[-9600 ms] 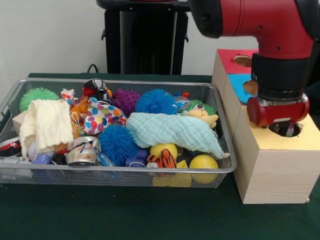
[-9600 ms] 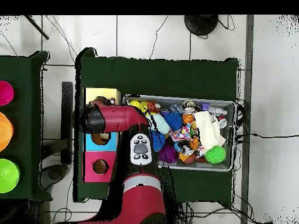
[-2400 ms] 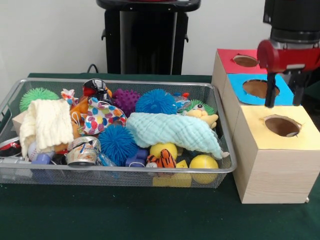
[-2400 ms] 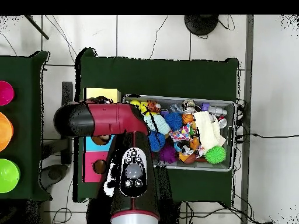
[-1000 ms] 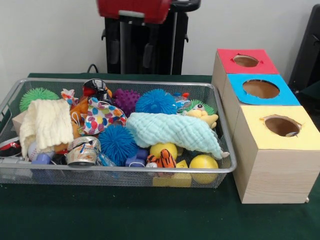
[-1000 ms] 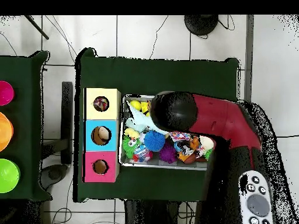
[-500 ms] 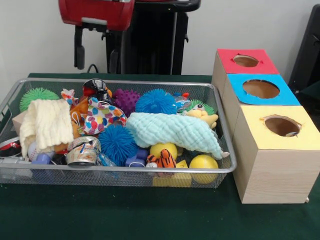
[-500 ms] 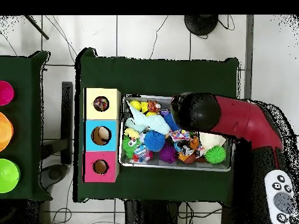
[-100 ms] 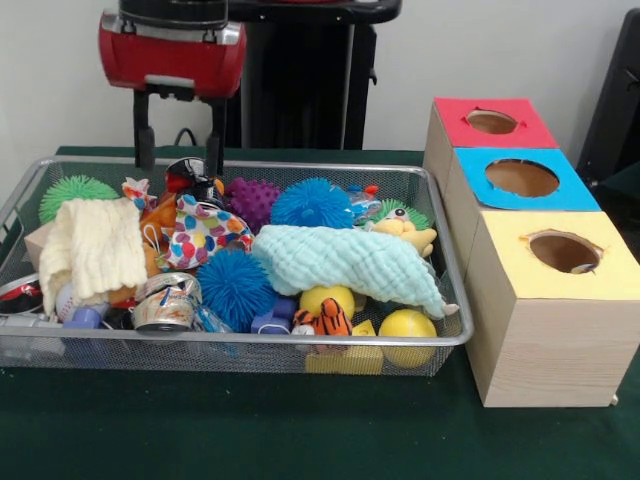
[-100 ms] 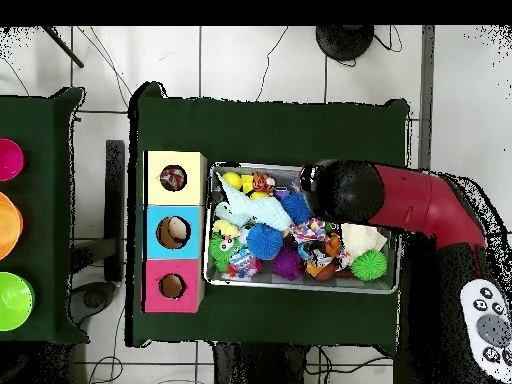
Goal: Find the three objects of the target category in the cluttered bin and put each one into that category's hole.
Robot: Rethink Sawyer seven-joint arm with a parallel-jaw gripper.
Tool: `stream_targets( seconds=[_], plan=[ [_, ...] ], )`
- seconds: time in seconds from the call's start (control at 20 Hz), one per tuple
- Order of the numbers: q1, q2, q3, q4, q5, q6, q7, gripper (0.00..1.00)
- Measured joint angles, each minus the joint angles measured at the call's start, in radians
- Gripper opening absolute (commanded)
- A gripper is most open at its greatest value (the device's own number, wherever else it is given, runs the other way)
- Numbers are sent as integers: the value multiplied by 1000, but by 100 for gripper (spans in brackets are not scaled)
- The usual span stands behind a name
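Nearest along the front of the wire bin [image 9: 250,345] lie a yellow ball [image 9: 407,327], a small tiger toy [image 9: 325,318] and a roll of patterned tape [image 9: 163,305], with a blue spiky ball [image 9: 236,284] just behind the tape. To the right of the bin stands a wooden box [image 9: 545,335] with three coloured tops; the yellow hole [image 9: 564,251] is closest, then the blue hole [image 9: 521,177], then the red hole [image 9: 491,121]. From above, something small and striped shows inside the yellow hole, and a pale rounded thing inside the blue one.

Across the middle of the bin a pale green cloth [image 9: 350,262] drapes over other toys, and a cream cloth [image 9: 93,245] is bunched at the left end. Between them sits a polka-dot pouch [image 9: 203,232]. Further back are a second blue spiky ball [image 9: 313,204], a purple spiky ball [image 9: 252,199] and a green spiky ball [image 9: 73,190] in the far left corner.

Over the near side of the bin, left of the middle, hangs the gripper [image 9: 179,155] — its two dark fingers [image 9: 145,140] are spread apart and hold nothing, their tips high above the toys. In the overhead view the red arm [image 10: 405,205] reaches over the bin and hides that part.
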Motion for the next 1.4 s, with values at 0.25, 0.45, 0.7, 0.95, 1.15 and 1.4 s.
stream_targets(
  seconds=[0.25, 0.45, 0.7, 0.95, 1.15, 1.4],
  plan=[
    [-21, 25, 41, 13, -30, -18, 0, 100],
    [-35, 37, 73, 39, -54, -29, 0, 100],
    [-44, 49, 103, 64, -71, -31, 0, 100],
    [-53, 57, 131, 81, -98, -31, 0, 100],
    [-66, 72, 149, 82, -118, -32, 0, 100],
    [-85, 96, 171, 82, -144, -32, 0, 100]
  ],
)
